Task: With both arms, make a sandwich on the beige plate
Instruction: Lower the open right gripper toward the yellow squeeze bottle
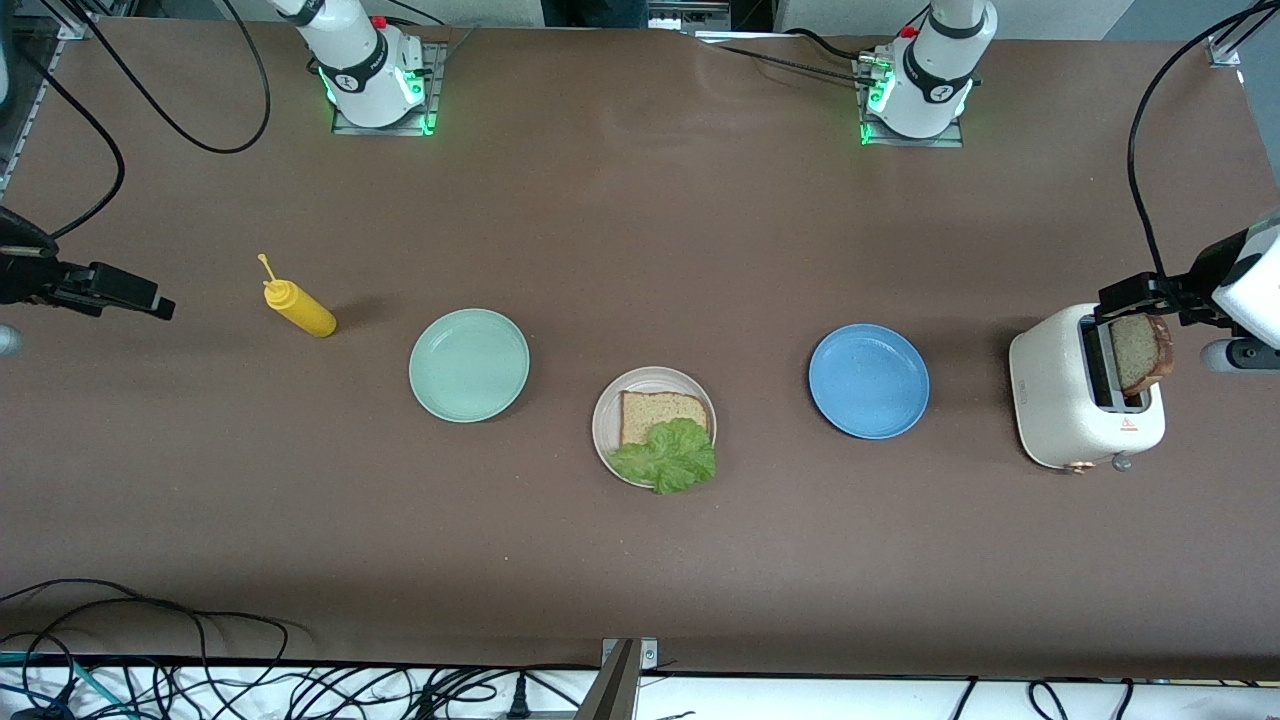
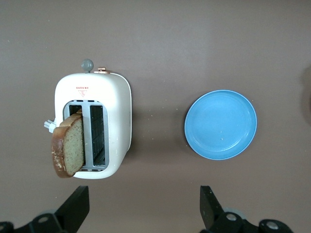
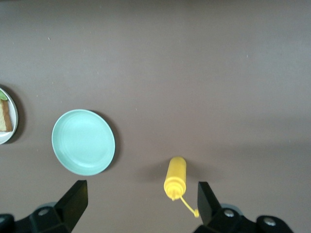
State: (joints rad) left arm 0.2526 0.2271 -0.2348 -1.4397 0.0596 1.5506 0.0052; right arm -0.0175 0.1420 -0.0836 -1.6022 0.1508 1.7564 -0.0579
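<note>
Brown counter [image 1: 640, 560]: beige plate [image 1: 606, 440] midway holds bread, lettuce. Second slice [image 2: 69, 145] sits in toaster [image 2: 116, 121]. Left pincer [image 2: 145, 208] spread above; right pincer [image 3: 141, 206] spread, waiting. You should lower squarely, pinch the crust.

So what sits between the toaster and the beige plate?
In the front view, only the empty blue plate lies between the toaster and the beige plate; bare tabletop on both sides of it.
</note>
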